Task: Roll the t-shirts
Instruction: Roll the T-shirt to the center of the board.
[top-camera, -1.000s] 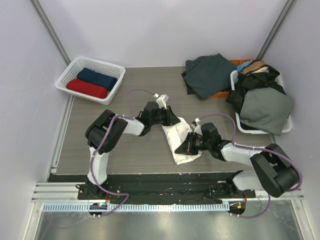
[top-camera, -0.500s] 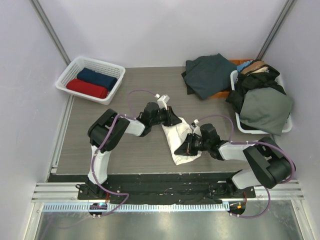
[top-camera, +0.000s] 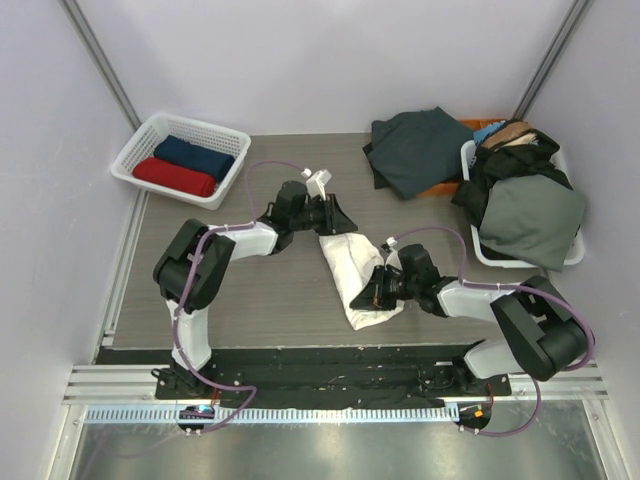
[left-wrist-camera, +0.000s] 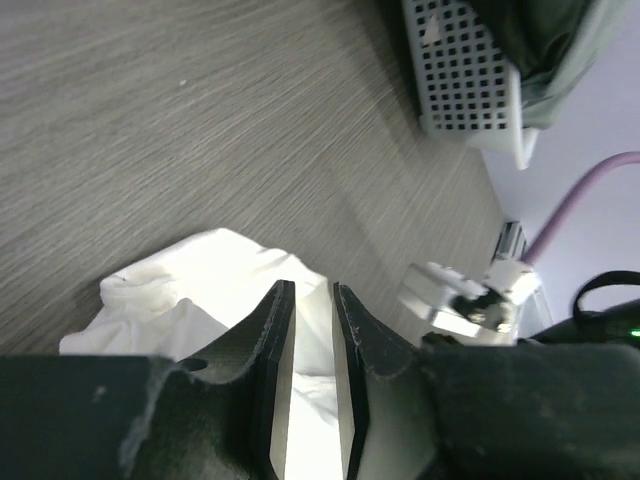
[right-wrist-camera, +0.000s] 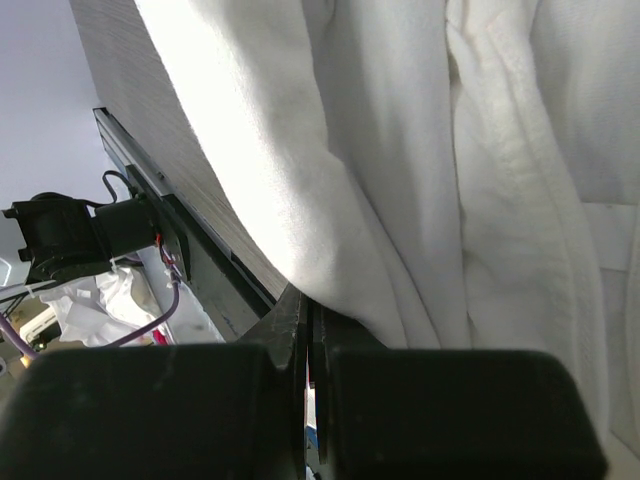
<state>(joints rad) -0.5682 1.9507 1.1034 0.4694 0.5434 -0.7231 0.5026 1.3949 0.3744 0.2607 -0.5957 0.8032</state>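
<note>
Mid-roll, your crumpled cream-white cloth t-shirt lies on the grey bench, well right of the white plastic lattice basket, with right gripper jaws clenched on its hem and left gripper jaws narrowly parted and empty, so the next move likely means taking hold of its far end.

Overhead view, two close wrist views (t-shirt shared)
</note>
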